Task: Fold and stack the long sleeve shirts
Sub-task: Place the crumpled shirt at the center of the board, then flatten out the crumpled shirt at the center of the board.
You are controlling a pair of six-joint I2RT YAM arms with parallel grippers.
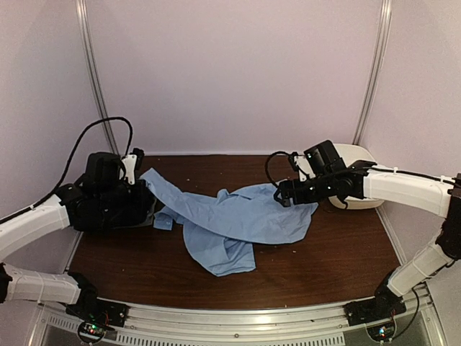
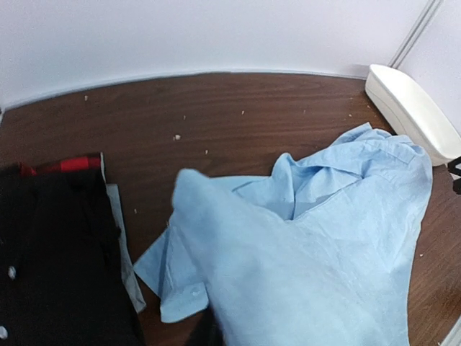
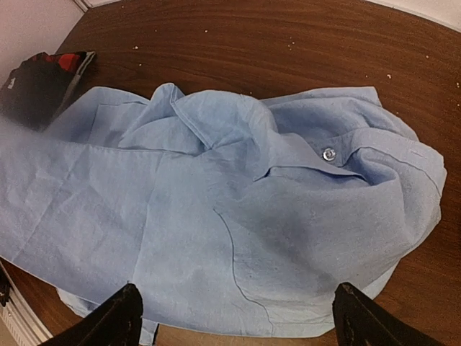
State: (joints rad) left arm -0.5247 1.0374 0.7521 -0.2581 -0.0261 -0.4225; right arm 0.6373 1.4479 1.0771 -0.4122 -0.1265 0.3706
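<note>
The light blue shirt [image 1: 238, 216] lies crumpled on the brown table, collar and a button up [image 3: 329, 153]. My left gripper [image 1: 140, 167] holds one end of it raised at the left; in the left wrist view the blue cloth [image 2: 324, 245] rises to the camera and hides the fingers. My right gripper [image 1: 281, 193] is open and empty, hovering over the shirt's right edge, its fingertips [image 3: 122, 317] spread wide over the cloth [image 3: 216, 187]. The black shirt [image 2: 50, 252] lies folded at the left, under my left arm, white buttons showing; it also shows in the right wrist view [image 3: 36, 83].
A white oval tub [image 2: 410, 108] stands at the back right, behind my right arm [image 1: 360, 180]. A red plaid strip [image 2: 68, 164] shows at the black shirt's far edge. White walls close the table on three sides. Small crumbs dot the wood.
</note>
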